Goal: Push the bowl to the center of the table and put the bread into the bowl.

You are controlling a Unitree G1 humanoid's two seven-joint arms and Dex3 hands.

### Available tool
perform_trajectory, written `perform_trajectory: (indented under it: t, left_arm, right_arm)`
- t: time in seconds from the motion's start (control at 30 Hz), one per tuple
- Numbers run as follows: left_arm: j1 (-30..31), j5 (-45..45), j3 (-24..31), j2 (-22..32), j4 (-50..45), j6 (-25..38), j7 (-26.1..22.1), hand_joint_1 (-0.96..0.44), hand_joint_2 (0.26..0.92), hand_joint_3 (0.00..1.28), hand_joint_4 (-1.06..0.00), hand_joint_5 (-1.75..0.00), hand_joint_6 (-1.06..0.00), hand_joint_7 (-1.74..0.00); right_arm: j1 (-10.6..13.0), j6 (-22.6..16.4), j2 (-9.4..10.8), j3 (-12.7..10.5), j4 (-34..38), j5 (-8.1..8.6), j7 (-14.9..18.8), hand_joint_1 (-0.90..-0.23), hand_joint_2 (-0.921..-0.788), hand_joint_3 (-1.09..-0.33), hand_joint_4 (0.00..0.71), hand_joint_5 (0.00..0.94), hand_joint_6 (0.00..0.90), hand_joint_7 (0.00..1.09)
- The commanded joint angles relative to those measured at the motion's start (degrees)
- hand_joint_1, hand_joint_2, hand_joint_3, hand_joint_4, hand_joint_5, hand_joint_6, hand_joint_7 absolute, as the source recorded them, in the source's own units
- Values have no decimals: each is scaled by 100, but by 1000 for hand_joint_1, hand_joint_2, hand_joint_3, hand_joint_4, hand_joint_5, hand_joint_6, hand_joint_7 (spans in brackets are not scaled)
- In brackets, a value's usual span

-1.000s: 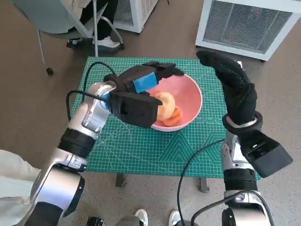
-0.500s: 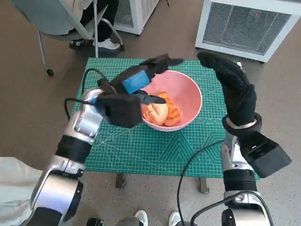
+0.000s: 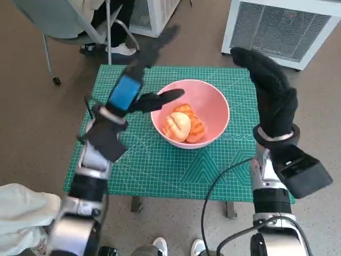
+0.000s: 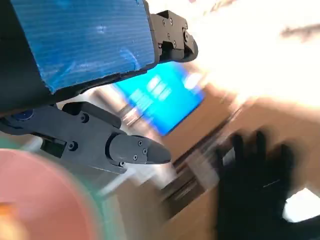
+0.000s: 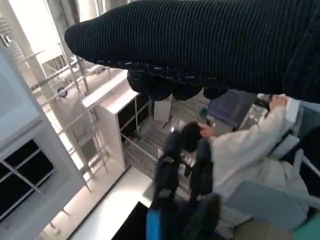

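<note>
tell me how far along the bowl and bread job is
It looks finished. The pink bowl sits near the middle of the green mat and the bread lies inside it. The left robot hand is raised beside the bowl, open and holding nothing; the right robot hand hangs clear. Nothing seems left.

You were working in what looked like a lab or office. A green gridded cutting mat [image 3: 160,165] covered the small surface, white vented units [image 3: 282,26] stood on the brown floor, and a person [image 5: 250,150] sat beside white metal shelving [image 5: 90,120].
</note>
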Motion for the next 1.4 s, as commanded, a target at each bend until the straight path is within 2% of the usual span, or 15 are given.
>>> perform_trajectory:
  t: [0.03, 0.17, 0.33, 0.87, 1.17, 1.4]
  left_arm:
    - [258, -253, 148, -278, -356, -235, 223, -310, 921, 303, -290, -38, -200, -328]
    - [438, -379, 198, -374, -570, -234, 246, -297, 921, 322, -315, -24, -168, -427]
    - [521, -433, 244, -344, -664, -229, 185, -310, 921, 328, -319, -18, -158, -459]
    - [523, -686, 360, -281, -605, -544, -76, -339, 921, 330, -336, -18, -168, -478]
    - [506, -692, 360, -300, -603, -550, -113, -337, 921, 336, -337, -16, -166, -470]
    - [510, -694, 353, -294, -628, -504, -136, -335, 921, 339, -338, -14, -167, -462]
  right_arm:
    - [-43, 269, 75, 11, -198, -139, -284, -547, -921, -783, 252, 166, -1, 715]
    - [-47, 459, 134, 50, -410, -161, -411, -552, -921, -772, 265, 157, -1, 742]
    - [-34, 571, 162, 118, -544, -166, -443, -561, -921, -763, 276, 151, 5, 759]
    - [-98, 625, 90, 202, -566, -230, -403, -561, -921, -754, 303, 141, 18, 763]
    - [-96, 676, 89, 237, -615, -234, -394, -563, -921, -753, 312, 137, 21, 757]
    - [-82, 693, 95, 250, -652, -311, -438, -567, -921, -752, 316, 132, 29, 762]
